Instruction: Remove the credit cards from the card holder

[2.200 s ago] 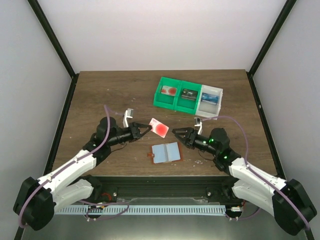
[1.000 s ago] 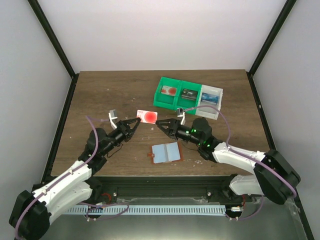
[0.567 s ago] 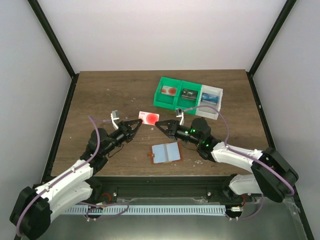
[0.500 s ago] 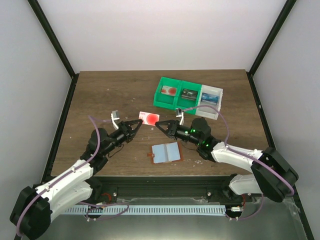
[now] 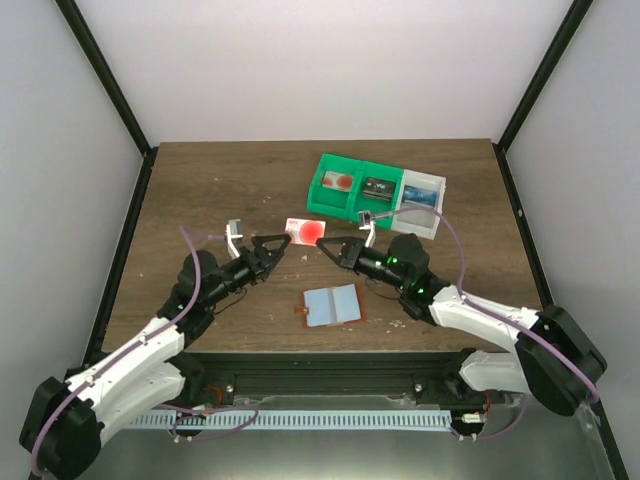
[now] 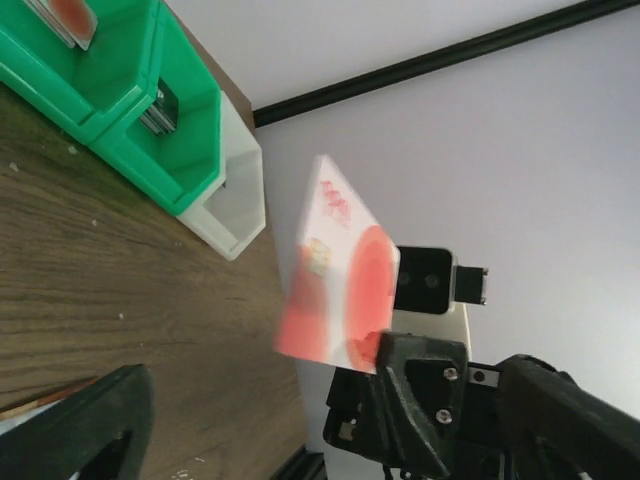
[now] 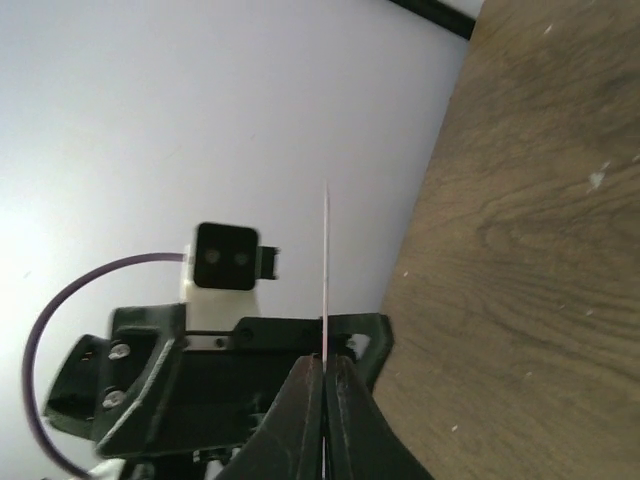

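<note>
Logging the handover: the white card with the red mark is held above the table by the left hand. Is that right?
Not quite. The right hand holds it: the right wrist view shows its jaws shut on the edge of the white card with the red mark, above the table. The left hand stands open beside it.

walls [image 5: 320,70]: plain white | posts [image 5: 105,80]: black, angled | table [image 5: 220,190]: dark wood, evenly lit
</note>
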`<state>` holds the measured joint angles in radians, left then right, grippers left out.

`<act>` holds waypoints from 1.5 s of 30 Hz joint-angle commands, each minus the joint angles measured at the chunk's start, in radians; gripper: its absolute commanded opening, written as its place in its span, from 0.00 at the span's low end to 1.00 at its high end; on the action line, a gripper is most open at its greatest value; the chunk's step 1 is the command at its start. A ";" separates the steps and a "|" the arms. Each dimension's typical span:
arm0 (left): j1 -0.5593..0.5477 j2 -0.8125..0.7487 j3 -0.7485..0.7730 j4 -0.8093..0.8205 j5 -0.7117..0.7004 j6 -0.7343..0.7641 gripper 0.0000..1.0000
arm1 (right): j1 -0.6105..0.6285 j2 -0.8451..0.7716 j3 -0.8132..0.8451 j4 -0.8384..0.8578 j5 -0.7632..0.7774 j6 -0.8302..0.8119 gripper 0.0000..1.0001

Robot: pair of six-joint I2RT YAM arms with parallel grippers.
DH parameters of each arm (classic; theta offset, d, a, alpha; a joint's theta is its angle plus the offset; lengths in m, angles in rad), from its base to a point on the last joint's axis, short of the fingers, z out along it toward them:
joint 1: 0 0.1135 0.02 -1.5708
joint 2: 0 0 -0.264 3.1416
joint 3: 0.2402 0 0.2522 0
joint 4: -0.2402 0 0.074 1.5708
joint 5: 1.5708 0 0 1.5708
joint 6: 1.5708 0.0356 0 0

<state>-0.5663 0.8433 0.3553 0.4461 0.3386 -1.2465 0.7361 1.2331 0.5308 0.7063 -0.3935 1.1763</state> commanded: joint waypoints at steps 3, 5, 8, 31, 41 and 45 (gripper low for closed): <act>-0.001 -0.021 0.164 -0.309 0.007 0.307 1.00 | -0.084 -0.041 0.139 -0.259 0.062 -0.173 0.00; -0.001 -0.017 0.204 -0.414 0.007 0.417 1.00 | -0.118 -0.019 0.195 -0.348 0.069 -0.221 0.01; 0.000 -0.017 0.228 -0.515 0.020 0.550 1.00 | -0.159 0.035 0.265 -0.438 0.095 -0.283 0.00; -0.001 -0.028 0.314 -0.802 0.003 0.904 1.00 | -0.317 0.558 0.732 -0.580 0.235 -0.327 0.01; -0.001 -0.040 0.301 -0.794 -0.036 0.908 1.00 | -0.330 0.714 0.836 -0.581 0.272 -0.286 0.01; -0.001 -0.042 0.300 -0.796 -0.029 0.908 1.00 | -0.331 0.780 0.902 -0.604 0.272 -0.293 0.01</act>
<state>-0.5663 0.8104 0.6453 -0.3439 0.3157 -0.3576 0.4141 1.9606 1.3426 0.1169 -0.1509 0.8768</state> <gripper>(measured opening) 0.997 0.011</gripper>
